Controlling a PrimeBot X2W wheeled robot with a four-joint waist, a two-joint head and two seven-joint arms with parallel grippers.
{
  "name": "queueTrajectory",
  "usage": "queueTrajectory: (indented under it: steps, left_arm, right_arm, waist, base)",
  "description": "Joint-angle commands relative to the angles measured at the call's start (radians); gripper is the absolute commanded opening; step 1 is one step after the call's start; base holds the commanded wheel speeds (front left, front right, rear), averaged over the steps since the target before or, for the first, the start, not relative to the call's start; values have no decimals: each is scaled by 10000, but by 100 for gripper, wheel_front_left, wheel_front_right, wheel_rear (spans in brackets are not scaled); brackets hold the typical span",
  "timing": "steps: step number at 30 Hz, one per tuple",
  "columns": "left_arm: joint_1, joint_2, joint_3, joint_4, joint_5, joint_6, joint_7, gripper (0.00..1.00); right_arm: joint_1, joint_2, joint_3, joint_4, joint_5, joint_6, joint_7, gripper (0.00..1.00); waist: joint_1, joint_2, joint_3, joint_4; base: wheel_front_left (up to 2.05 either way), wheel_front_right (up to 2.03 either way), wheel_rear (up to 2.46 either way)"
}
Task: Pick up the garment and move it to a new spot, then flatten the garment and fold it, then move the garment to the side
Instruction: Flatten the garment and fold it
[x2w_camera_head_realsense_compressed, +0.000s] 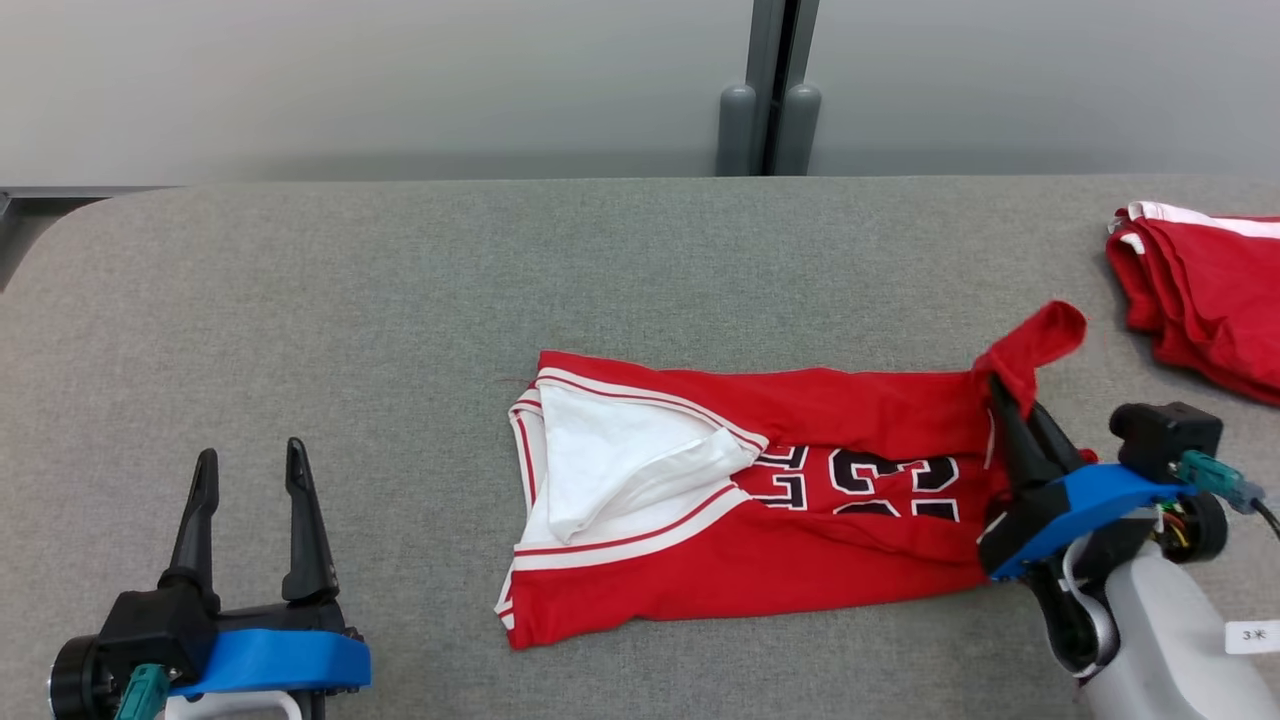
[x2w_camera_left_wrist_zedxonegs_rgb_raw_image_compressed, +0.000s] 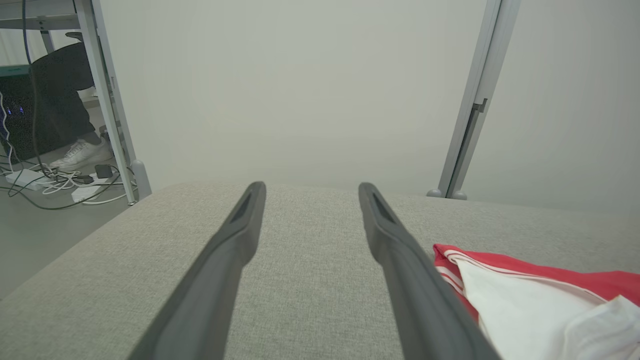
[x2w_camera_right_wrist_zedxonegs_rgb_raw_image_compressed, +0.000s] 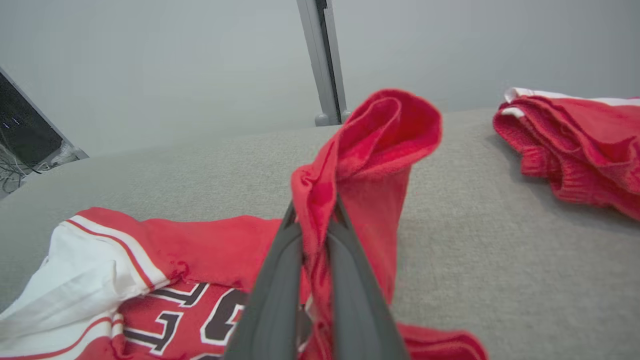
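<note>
The garment (x2w_camera_head_realsense_compressed: 760, 490) is a red jersey with white trim and dark numbers, lying partly folded across the middle of the grey table (x2w_camera_head_realsense_compressed: 400, 300). Its right end is bunched and lifted, and my right gripper (x2w_camera_head_realsense_compressed: 1000, 395) is shut on that red fabric (x2w_camera_right_wrist_zedxonegs_rgb_raw_image_compressed: 350, 165), which rises in a fold above the fingertips. The jersey's white lining (x2w_camera_right_wrist_zedxonegs_rgb_raw_image_compressed: 75, 280) lies at its left end. My left gripper (x2w_camera_head_realsense_compressed: 250, 465) stands open at the lower left, well apart from the jersey, with nothing between its fingers (x2w_camera_left_wrist_zedxonegs_rgb_raw_image_compressed: 235, 235). The jersey's white-trimmed edge (x2w_camera_left_wrist_zedxonegs_rgb_raw_image_compressed: 500, 280) lies just right of it.
A second red garment (x2w_camera_head_realsense_compressed: 1200, 300), folded, lies at the table's far right edge (x2w_camera_right_wrist_zedxonegs_rgb_raw_image_compressed: 575, 145). A grey wall with a vertical post (x2w_camera_head_realsense_compressed: 772, 90) stands behind the table. Off the table's left end are cables and a person's foot (x2w_camera_left_wrist_zedxonegs_rgb_raw_image_compressed: 80, 152) on the floor.
</note>
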Motion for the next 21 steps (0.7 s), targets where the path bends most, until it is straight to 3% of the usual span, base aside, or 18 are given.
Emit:
queueTrajectory:
  steps: [1, 8, 21]
  left_arm:
    - [-125, -13, -60, 8, -51, 37, -46, 100]
    - [-160, -12, -165, 63, -146, 109, -46, 100]
    - [-437, -14, -484, 265, -285, 116, -46, 100]
  right_arm:
    - [80, 103, 96, -242, -105, 4, 70, 0]
    - [14, 781, 797, -1182, -301, 4, 566, 0]
    - [-818, 1230, 2370, -929, 55, 4, 560, 0]
  waist:
    - [0, 0, -3, 30]
    - [0, 0, -19, 318]
    - [0, 0, 113, 1040]
  base:
    - [0, 0, 0]
    - [0, 0, 0]
    - [0, 0, 0]
